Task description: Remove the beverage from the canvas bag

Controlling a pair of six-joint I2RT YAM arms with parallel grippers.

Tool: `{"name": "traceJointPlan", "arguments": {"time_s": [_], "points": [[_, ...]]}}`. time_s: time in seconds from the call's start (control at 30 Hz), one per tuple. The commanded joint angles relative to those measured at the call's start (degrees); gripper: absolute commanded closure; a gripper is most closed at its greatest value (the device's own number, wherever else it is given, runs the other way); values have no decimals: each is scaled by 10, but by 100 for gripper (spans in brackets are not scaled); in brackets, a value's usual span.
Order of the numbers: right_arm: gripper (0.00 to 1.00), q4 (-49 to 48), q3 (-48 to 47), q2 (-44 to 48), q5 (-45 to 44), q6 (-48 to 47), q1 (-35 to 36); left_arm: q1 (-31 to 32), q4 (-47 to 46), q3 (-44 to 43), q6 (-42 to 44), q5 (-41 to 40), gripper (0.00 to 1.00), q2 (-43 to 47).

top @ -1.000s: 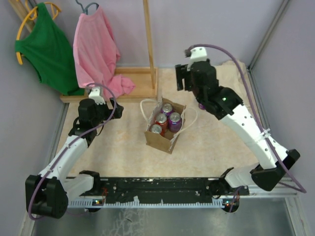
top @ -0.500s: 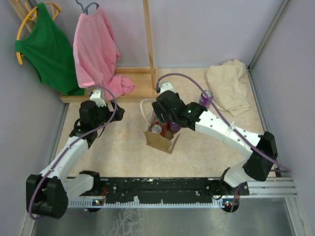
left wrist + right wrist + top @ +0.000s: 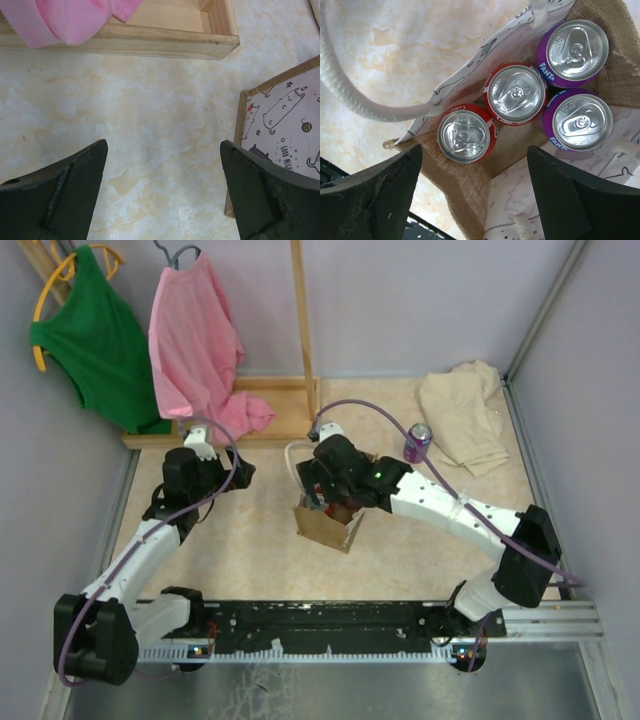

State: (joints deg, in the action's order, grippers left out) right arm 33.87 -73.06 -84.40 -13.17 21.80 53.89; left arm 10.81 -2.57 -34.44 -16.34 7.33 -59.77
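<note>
The tan canvas bag [image 3: 330,528] with white loop handles stands at the table's middle. In the right wrist view it [image 3: 470,185] holds two red Coke cans [image 3: 466,136] [image 3: 516,94] and two purple Fanta cans [image 3: 575,47] [image 3: 578,119], all upright. My right gripper [image 3: 322,490] hovers just over the bag's mouth, open and empty [image 3: 475,165], its fingers either side of the bag's near corner, by the nearer Coke can. My left gripper [image 3: 236,468] is open and empty [image 3: 162,155] above bare table, left of the bag's cat-print side [image 3: 285,120].
Another purple can [image 3: 417,442] stands on the table at the back right, next to a cream-beige cloth [image 3: 465,420]. A wooden rack base [image 3: 270,410] [image 3: 150,37] with pink [image 3: 195,340] and green [image 3: 95,345] shirts stands at the back left. A white handle [image 3: 350,95] loops beside the bag.
My right arm has swung from the back of the table to over the bag and come down close to its mouth. The left arm has hardly moved.
</note>
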Motion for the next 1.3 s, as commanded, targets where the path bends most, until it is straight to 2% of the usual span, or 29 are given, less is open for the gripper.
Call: {"name": "traceJointPlan", "arguments": {"time_s": [0.0, 0.07, 0.23, 0.37, 0.6, 1.27], "points": [[19, -24, 2, -13, 1, 17, 5, 3, -10, 6, -4, 5, 0, 15], [24, -30, 4, -16, 2, 20, 4, 3, -11, 6, -4, 6, 0, 14], [26, -27, 0, -31, 7, 22, 5, 2, -11, 4, -4, 9, 0, 8], [25, -25, 1, -40, 23, 20, 7, 3, -11, 4, -4, 9, 0, 8], [18, -21, 3, -67, 21, 21, 29, 3, -11, 5, -4, 8, 0, 7], [21, -47, 43, -98, -11, 45, 37, 3, -13, 2, -4, 14, 0, 7]]}}
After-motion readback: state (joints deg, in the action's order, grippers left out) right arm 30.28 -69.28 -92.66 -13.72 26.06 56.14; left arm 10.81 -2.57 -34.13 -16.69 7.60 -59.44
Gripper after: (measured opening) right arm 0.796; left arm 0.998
